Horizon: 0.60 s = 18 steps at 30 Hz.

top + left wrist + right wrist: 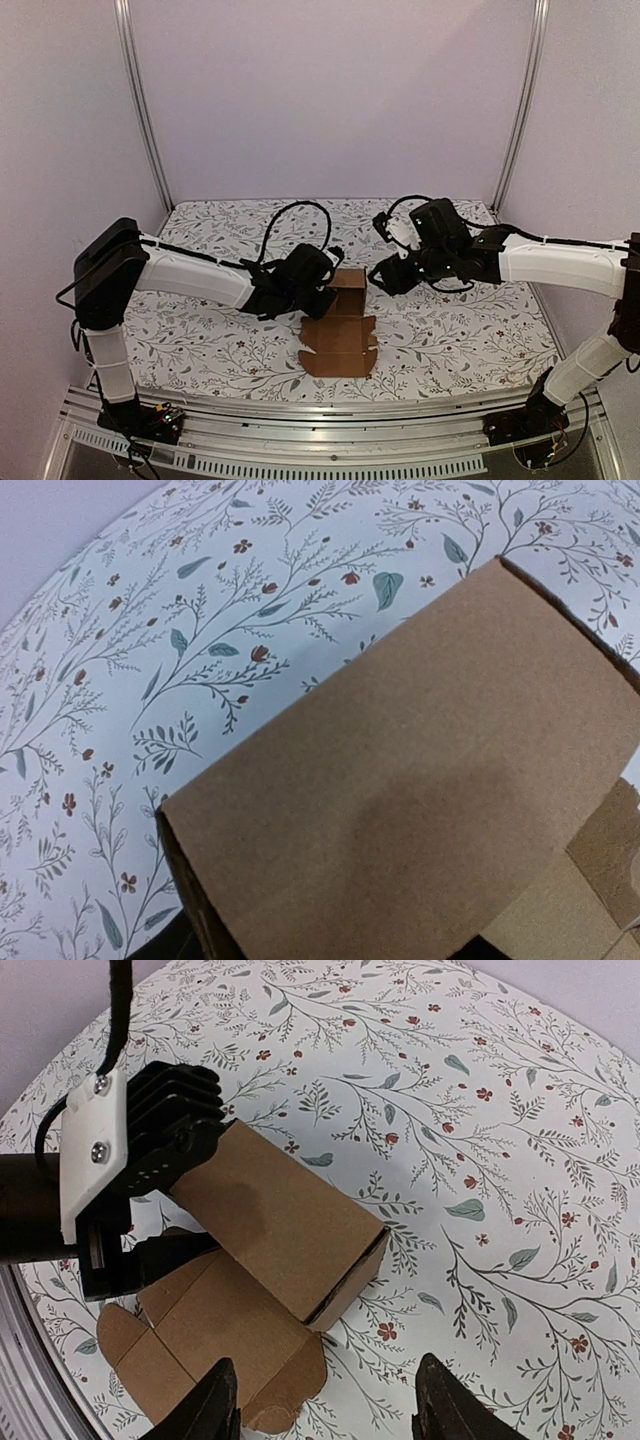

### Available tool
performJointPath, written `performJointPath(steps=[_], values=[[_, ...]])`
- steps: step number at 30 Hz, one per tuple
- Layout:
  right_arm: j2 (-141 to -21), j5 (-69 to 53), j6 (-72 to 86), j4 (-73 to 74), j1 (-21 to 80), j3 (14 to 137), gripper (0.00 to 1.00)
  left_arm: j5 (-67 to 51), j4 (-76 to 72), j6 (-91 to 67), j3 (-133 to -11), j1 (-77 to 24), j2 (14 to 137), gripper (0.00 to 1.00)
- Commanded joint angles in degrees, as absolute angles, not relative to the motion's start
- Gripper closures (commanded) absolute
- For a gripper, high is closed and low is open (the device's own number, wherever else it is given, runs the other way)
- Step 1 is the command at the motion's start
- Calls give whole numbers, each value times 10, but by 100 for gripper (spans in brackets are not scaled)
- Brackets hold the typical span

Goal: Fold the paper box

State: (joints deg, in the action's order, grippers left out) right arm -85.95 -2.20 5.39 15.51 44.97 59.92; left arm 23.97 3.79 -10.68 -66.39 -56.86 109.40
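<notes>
The paper box (pixel 340 335) is brown cardboard, partly folded. One section stands up with a top panel and walls, its near side still open, and flat flaps (pixel 200 1335) spread on the table toward the near edge. My left gripper (pixel 322 290) is part open at the section's left end. One dark finger (pixel 170 1255) lies along its near side and the other is hidden behind it. Cardboard (pixel 420 780) fills the left wrist view and covers the jaws. My right gripper (pixel 325 1410) hovers open just right of the section (pixel 350 280), above a rounded tab, holding nothing.
The table wears a white cloth with a leaf-and-flower print (pixel 470 330). Pale walls and two metal posts (pixel 145 110) enclose the back. A metal rail (pixel 320 415) runs along the near edge by the arm bases.
</notes>
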Motion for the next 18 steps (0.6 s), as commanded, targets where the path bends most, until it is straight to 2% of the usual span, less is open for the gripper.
performJointPath(steps=[1,11,14,18], values=[[-831,-3,62,168,448,589,41,185,-33,-40,-679,-541,1110,43],[-818,18,56,184,448,605,39,75,-73,-62,-589,-519,1024,24],[-817,17,48,195,447,621,38,73,-100,-89,-551,-517,1006,23],[-820,14,40,200,444,636,37,60,-212,-121,-491,-516,1019,23]])
